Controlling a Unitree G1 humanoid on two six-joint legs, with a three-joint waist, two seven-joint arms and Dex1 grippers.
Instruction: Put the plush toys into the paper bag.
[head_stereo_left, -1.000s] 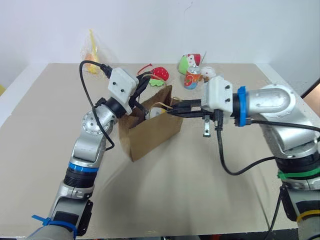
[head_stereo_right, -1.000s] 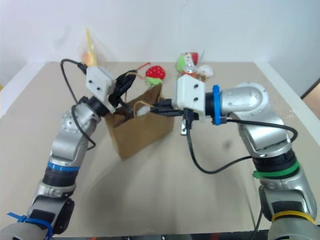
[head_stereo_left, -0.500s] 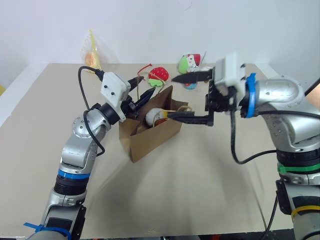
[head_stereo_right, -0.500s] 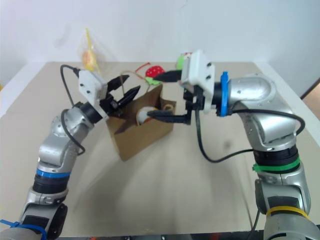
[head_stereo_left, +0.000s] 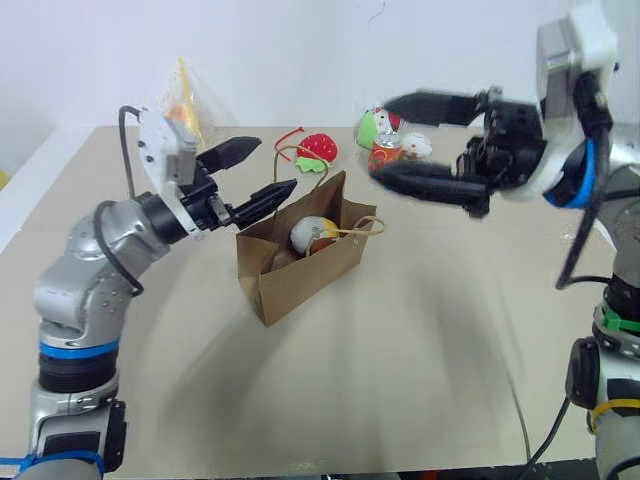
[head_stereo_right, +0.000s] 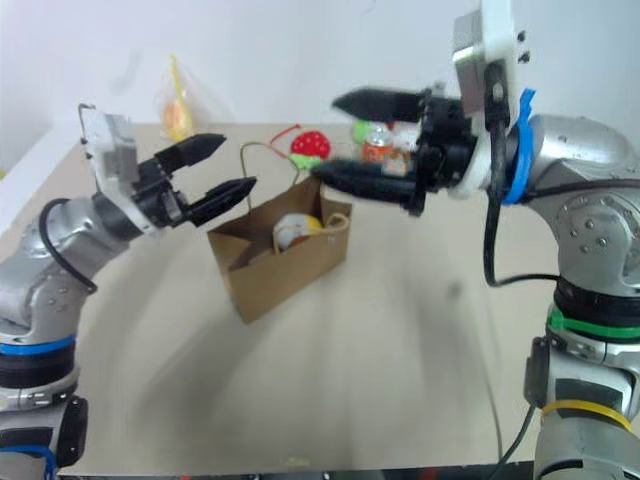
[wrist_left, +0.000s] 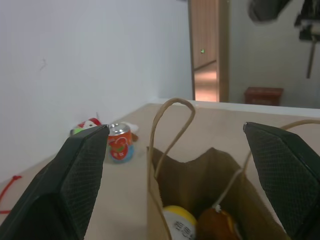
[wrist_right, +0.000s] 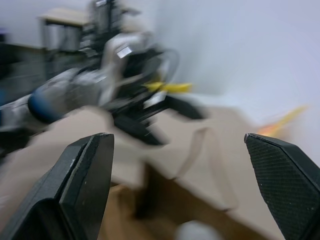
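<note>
The brown paper bag (head_stereo_left: 300, 272) stands open on the middle of the table. Inside it lie the plush toys: the white egg-shaped ball with a yellow top (head_stereo_left: 311, 234) and, beside it, the orange-brown one (wrist_left: 218, 224). My left gripper (head_stereo_left: 270, 167) hovers open just left of the bag's mouth, pointing at it, with nothing between its fingers. My right gripper (head_stereo_left: 380, 138) is open too, raised above and to the right of the bag, pointing left. The bag's cord handles (wrist_left: 170, 115) hang free of both grippers.
A red strawberry plush (head_stereo_left: 320, 147), a small drink can (head_stereo_left: 385, 153) and a green-and-white toy (head_stereo_left: 375, 125) sit at the back of the table behind the bag. A clear plastic bag with yellow trim (head_stereo_left: 183, 105) stands at the back left.
Both grippers were shut at the bag's mouth; they have opened and drawn away, the left one to the left, the right one up and to the right. The bag stays standing.
</note>
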